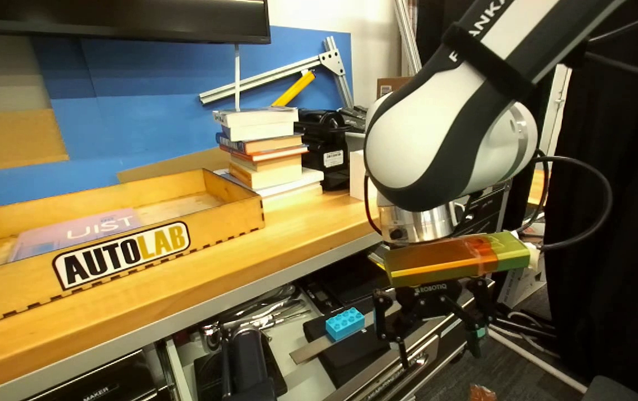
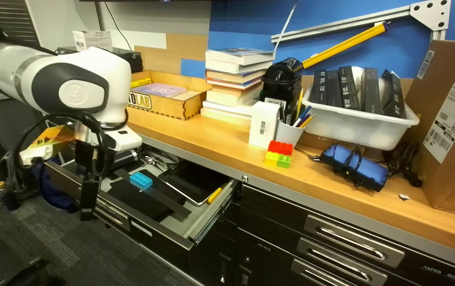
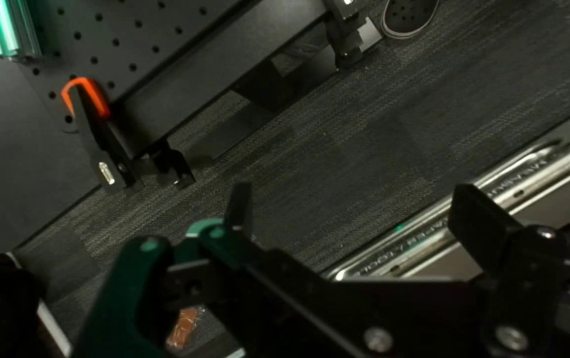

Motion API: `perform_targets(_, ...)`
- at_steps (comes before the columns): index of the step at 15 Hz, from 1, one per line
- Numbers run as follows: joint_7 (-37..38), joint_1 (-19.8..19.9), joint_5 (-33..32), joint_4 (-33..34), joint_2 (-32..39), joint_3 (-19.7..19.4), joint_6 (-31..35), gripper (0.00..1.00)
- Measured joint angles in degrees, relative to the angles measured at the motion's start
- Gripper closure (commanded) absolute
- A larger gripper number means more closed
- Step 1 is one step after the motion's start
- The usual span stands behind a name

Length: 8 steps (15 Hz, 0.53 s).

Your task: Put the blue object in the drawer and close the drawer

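Note:
The blue object, a small light-blue studded block, lies in the drawer on a flat metal ruler in both exterior views (image 1: pixel 345 324) (image 2: pixel 141 180). It is out of the wrist view. The drawer is pulled well out; its pale grey floor (image 1: pixel 310 379) and side wall (image 2: pixel 207 214) show. Its silver handle strip (image 3: pixel 399 253) crosses the wrist view. My gripper (image 1: pixel 440 356) is open and empty at the drawer's front edge. In the wrist view (image 3: pixel 354 204) one finger overlaps the drawer front and the other is over the floor. I cannot tell whether a finger touches the front.
The drawer also holds metal tools, black flat items and a dark tablet (image 2: pixel 195 182). The wooden worktop (image 2: pixel 219 139) overhangs it, with the AUTOLAB tray (image 1: pixel 219 223), stacked books (image 1: pixel 266 150) and a multicoloured brick (image 2: pixel 279 153). A dark perforated table (image 3: pixel 131 44) stands opposite.

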State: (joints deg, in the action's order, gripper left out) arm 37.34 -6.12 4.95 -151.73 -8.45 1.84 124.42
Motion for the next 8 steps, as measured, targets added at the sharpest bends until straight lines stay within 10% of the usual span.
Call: perform_targets(8,-0.13,0.22,-0.18,-1.40,1.72,2.49,4.65,0.80)
